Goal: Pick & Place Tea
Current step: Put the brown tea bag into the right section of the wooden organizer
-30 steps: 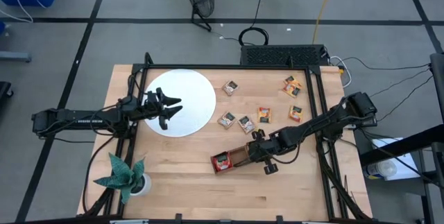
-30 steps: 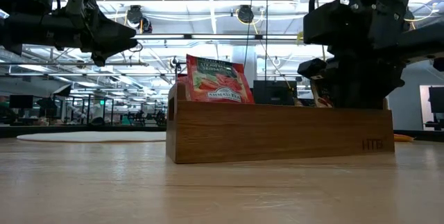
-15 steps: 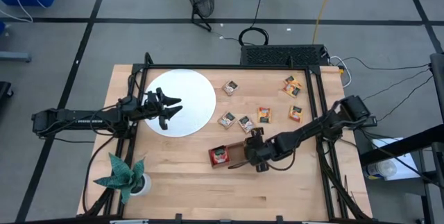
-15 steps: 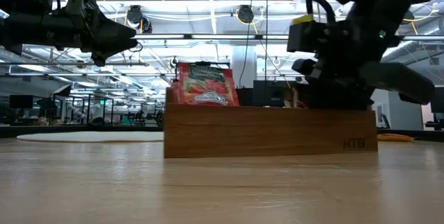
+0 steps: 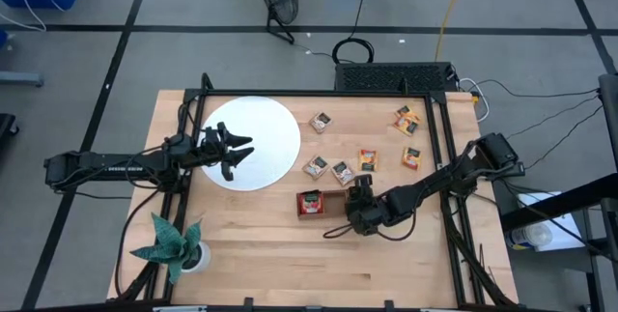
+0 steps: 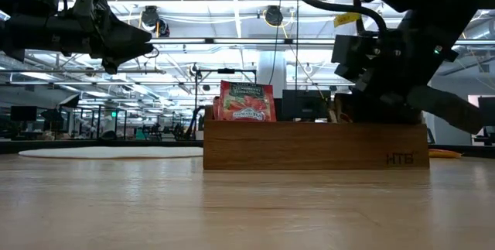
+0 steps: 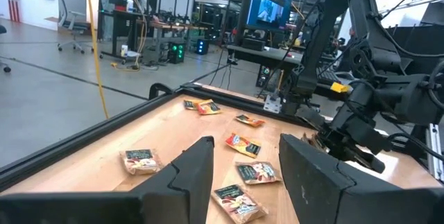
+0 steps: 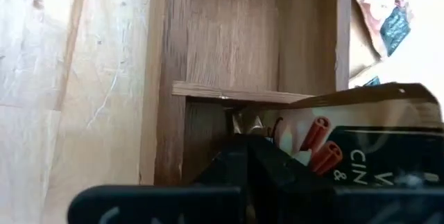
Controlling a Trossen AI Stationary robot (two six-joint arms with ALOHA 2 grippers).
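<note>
Where the wooden tray (image 5: 323, 203) lies near the middle of the table (image 5: 290, 273), one red tea sachet (image 5: 310, 202) stands upright in its end compartment, the one farthest from the right gripper (image 5: 355, 202); the middle compartment looks bare; the right wrist view shows a tan sachet (image 8: 333, 148) printed with cinnamon sticks down in the tray at the gripper's end. The right gripper sits low over that end with its claw fully closed; the sachet lies right at its tip, but a grip on it cannot be made out. Seven more sachets lie loose on the table beyond the tray: one (image 5: 321, 121) near the white disc (image 5: 261, 133), two (image 5: 316, 166) side by side just beyond the tray, one orange (image 5: 368, 159), one (image 5: 412, 157) toward the right edge, two overlapping near the far right corner. The left gripper (image 5: 235, 150) hovers over the white disc, its claw partly open, nothing in it. One potted plant (image 5: 172, 246) stands at the near left corner.
</note>
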